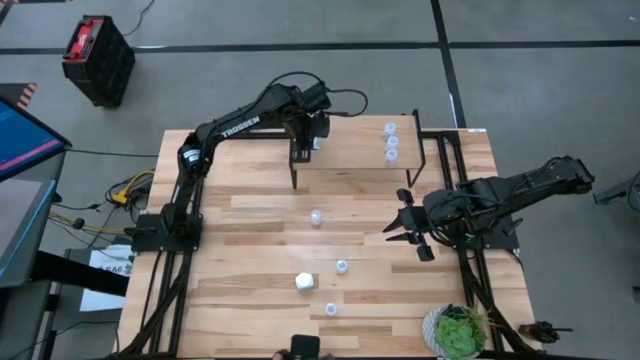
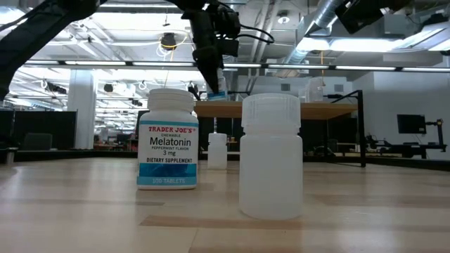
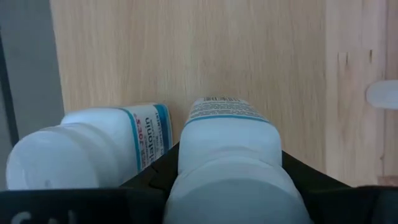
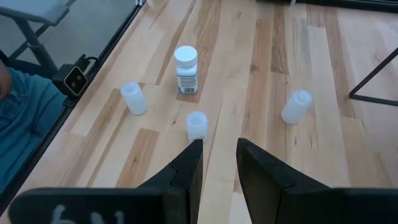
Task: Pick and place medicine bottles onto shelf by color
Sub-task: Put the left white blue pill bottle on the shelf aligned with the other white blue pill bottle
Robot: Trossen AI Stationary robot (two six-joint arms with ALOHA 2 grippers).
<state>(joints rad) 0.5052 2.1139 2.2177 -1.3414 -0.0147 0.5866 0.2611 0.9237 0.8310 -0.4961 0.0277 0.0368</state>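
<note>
My left gripper (image 1: 305,148) is over the left end of the small wooden shelf (image 1: 350,165), shut on a white medicine bottle (image 3: 230,155). A second white bottle (image 3: 93,146) stands right beside it on the shelf. Three translucent bottles (image 1: 391,143) stand in a row at the shelf's right end. On the table stand a white Melatonin bottle (image 1: 304,282) and three translucent bottles (image 1: 316,217), (image 1: 341,266), (image 1: 330,309). My right gripper (image 1: 405,228) is open and empty above the table, right of them. My left gripper pinches the white bottle between its two fingers (image 3: 155,168), on the two sides of its upper body (image 3: 186,143) just below the cap. The fingers come from above, pointing down. The bottle is upright over the shelf's left end; whether its bottom rests on the board I cannot tell.
The shelf's black legs (image 1: 293,175) stand on the plank table. A green plant (image 1: 458,330) sits at the near right corner. A person's blue sleeve (image 4: 18,124) shows beyond the table's near edge. The shelf's middle is bare wood (image 1: 350,140).
</note>
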